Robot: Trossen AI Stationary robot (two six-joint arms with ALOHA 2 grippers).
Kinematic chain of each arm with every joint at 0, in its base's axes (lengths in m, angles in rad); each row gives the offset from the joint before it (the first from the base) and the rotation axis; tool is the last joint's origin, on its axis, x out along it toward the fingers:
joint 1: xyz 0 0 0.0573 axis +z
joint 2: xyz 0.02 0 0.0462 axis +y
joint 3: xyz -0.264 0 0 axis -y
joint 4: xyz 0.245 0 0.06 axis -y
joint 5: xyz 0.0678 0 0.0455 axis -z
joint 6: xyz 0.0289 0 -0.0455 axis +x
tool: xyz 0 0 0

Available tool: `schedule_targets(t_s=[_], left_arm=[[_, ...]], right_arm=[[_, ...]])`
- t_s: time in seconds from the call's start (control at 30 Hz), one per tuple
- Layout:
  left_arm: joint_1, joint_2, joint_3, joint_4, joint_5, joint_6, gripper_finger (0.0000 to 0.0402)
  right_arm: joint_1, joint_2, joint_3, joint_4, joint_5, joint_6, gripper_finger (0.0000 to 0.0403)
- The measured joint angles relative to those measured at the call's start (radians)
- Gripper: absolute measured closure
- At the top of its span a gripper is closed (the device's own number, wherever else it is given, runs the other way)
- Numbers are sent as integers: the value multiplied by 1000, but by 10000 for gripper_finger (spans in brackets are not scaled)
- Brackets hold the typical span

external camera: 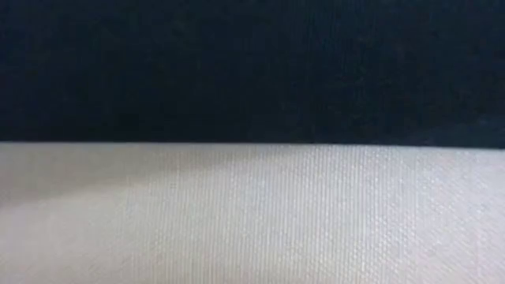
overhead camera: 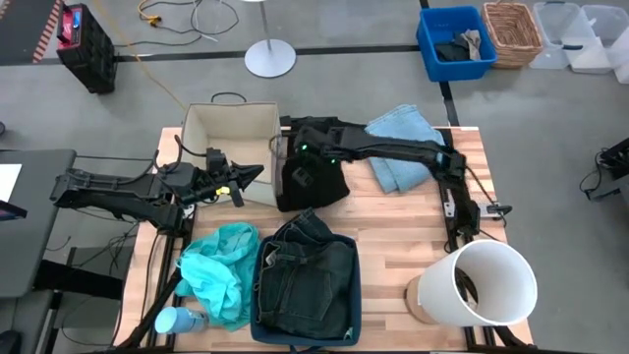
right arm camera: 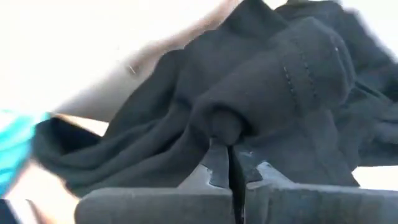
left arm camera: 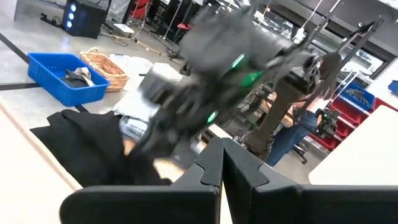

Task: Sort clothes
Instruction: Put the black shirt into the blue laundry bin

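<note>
My right gripper (overhead camera: 301,169) reaches across the table's far half and is shut on the black garment (overhead camera: 316,189), next to the beige fabric bin (overhead camera: 231,138). The light blue denim (overhead camera: 403,146) lies at the far right under that arm. A bright teal garment (overhead camera: 221,270) is heaped at the near left. The dark charcoal denim (overhead camera: 305,285) lies in a dark blue bin (overhead camera: 257,320). At the left, my left gripper (overhead camera: 248,179) hovers level and shut, holding nothing. The low view is blocked by cloth. My right gripper pinches a bunched fold of the black garment (right arm camera: 225,127) between its two fingers, several layers gathered there. The fingers come slanting down from the table's right. The cloth hangs slack below them, and its lower part (left arm camera: 81,152) reaches the table.
A white cylindrical bin (overhead camera: 477,285) stands upright at the near right. A light blue bottle (overhead camera: 177,320) lies at the near left corner. On the floor beyond the table stand a blue crate (overhead camera: 454,41) and a wicker basket (overhead camera: 513,31).
</note>
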Motion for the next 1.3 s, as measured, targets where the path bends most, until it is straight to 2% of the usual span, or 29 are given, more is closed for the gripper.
schedule_targets(t_s=[0.2,0.4,0.53,0.63,0.77,1.0,1.13,1.3], left_arm=[[0,0,0,-3,0,0,401],[0,0,0,-10,0,9,401],[0,0,0,-10,0,11,401],[0,0,0,-8,0,11,401],[0,0,0,-7,0,10,401],[0,0,0,-6,0,9,401],[0,0,0,-6,0,8,401],[0,0,0,-7,11,21,401]], right_arm=[[0,-157,0,55,26,-61,402],[47,-309,0,150,21,-114,403],[106,-405,0,209,11,-160,403],[163,-474,0,273,-36,-182,403],[256,-542,2,406,-80,-151,403],[469,-566,3,622,-138,-65,403],[591,-536,3,640,-140,-50,403],[677,-445,3,619,-130,29,403]])
